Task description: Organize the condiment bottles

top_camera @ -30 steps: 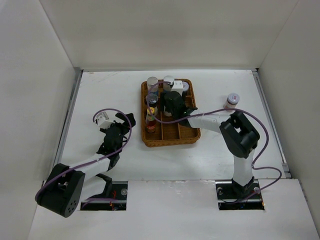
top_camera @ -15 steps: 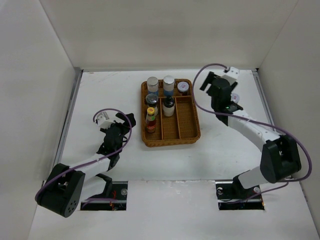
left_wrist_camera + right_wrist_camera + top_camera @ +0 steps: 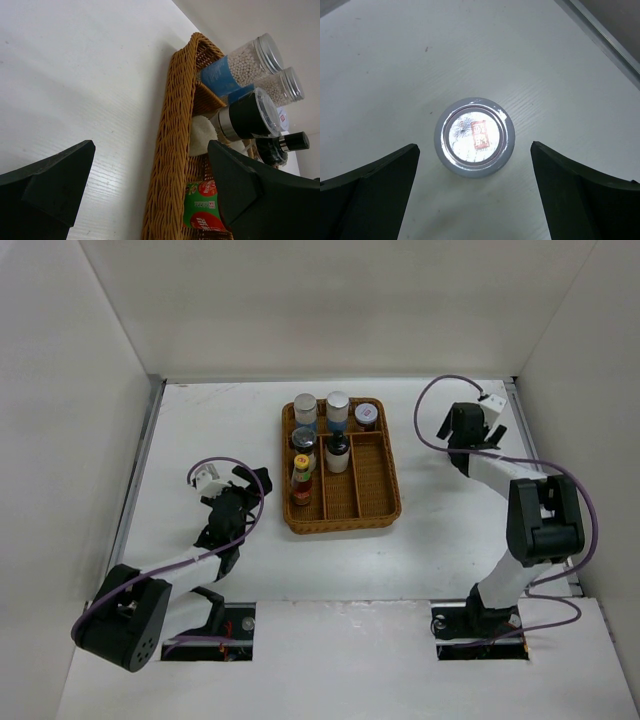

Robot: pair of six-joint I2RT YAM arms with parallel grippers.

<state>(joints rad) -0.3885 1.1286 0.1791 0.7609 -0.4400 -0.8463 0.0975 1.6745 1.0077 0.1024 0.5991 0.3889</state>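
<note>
Six condiment bottles stand in the back, left and middle compartments of the brown wicker tray (image 3: 341,526): two silver-capped shakers (image 3: 305,407) (image 3: 337,404), a white-lidded jar (image 3: 366,415), a black grinder (image 3: 303,440), a black-capped white bottle (image 3: 337,453) and a red yellow-capped sauce bottle (image 3: 301,480). Alone on the table at the right stands a seventh, a white-lidded jar (image 3: 473,137). My right gripper (image 3: 474,146) hangs open straight above it, a finger on each side, not touching. In the top view the right gripper (image 3: 470,432) hides this jar. My left gripper (image 3: 151,145) is open and empty, facing the tray's left wall (image 3: 175,150).
White walls enclose the table on three sides, and a metal strip (image 3: 600,35) runs along its right edge close to the lone jar. The tray's right compartment (image 3: 377,475) holds nothing. In the left wrist view the shakers (image 3: 245,60) and grinder (image 3: 247,117) rise over the wicker wall.
My right arm has swung from over the tray to the back right, above the lone jar, and its jaws have opened wider. The left arm has not moved.
</note>
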